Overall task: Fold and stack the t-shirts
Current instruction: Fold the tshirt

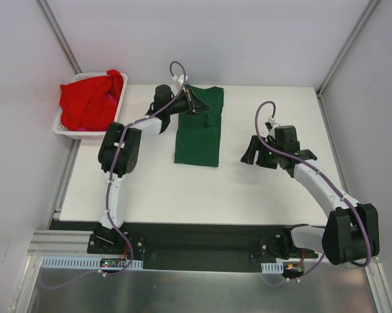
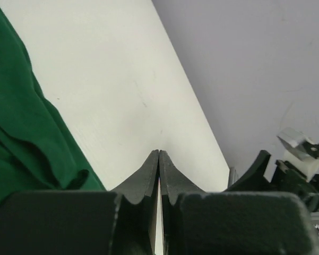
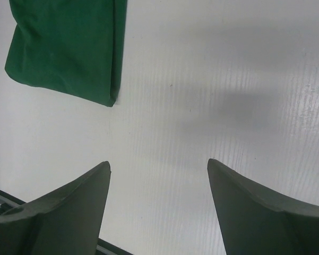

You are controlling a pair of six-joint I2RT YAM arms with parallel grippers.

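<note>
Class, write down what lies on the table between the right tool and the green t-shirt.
Nothing: only bare white table separates the right tool from the green t-shirt, clearest in the top external view.

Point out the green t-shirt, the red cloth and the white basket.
green t-shirt (image 1: 197,134): top view, middle of folded cloth.
red cloth (image 1: 88,104): top view, centre of bunched heap.
white basket (image 1: 68,132): top view, near rim.
</note>
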